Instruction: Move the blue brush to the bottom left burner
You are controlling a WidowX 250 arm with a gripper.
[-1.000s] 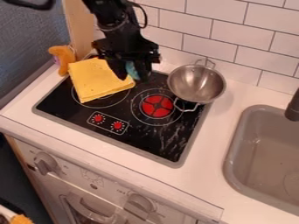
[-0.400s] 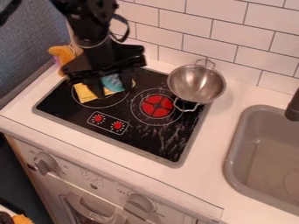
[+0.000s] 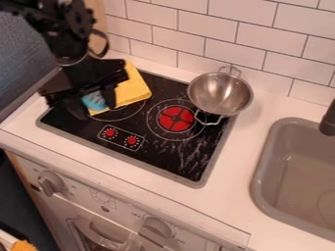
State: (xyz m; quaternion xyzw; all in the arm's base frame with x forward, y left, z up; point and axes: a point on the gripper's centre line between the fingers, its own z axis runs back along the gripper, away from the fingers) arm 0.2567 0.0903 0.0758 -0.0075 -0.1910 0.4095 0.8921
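Claw (image 3: 93, 105) and blue brush (image 3: 96, 101) have shifted left

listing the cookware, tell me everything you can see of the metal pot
The metal pot is round, open-topped and shiny silver. It has two wire loops: a back handle toward the tiled wall and a front handle over the black stovetop. It rests at the stovetop's back right corner, mouth up; whether it tilts slightly I cannot tell. I see nothing inside.
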